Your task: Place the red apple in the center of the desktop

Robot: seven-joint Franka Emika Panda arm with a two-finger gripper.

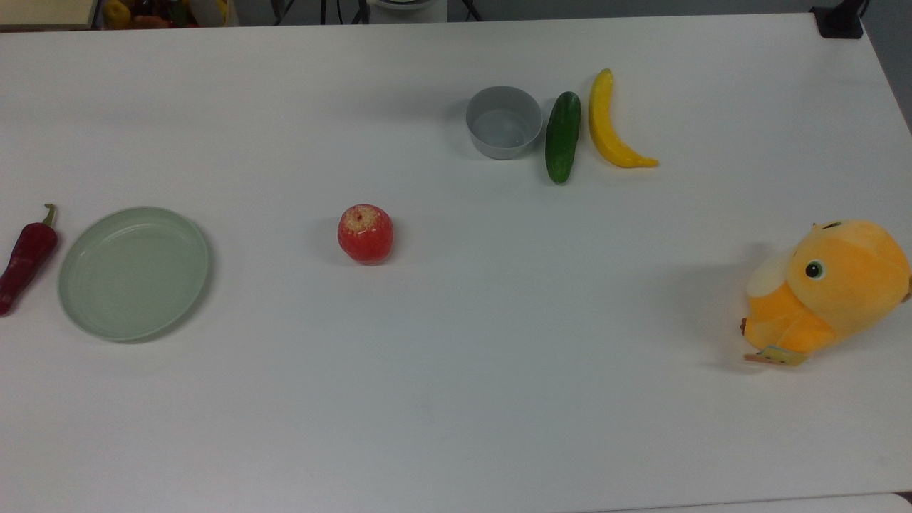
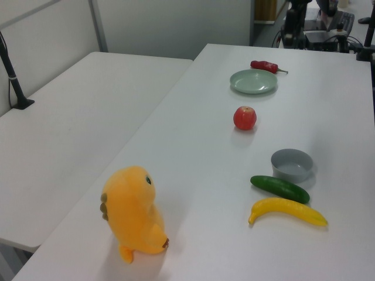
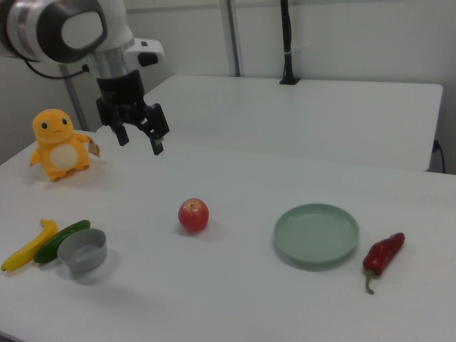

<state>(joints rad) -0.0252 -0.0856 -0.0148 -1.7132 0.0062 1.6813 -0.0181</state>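
The red apple rests alone on the white desktop, stem dimple up, left of middle in the top view, between the green plate and the grey bowl. High above the desktop in the right view hangs my gripper, open, with nothing between its black fingers. It is up and to the left of the apple in the right view, well apart from it.
A pale green plate and a dark red chili pepper lie at the top view's left. A grey bowl, cucumber and banana sit at the back. An orange plush toy stands at the right.
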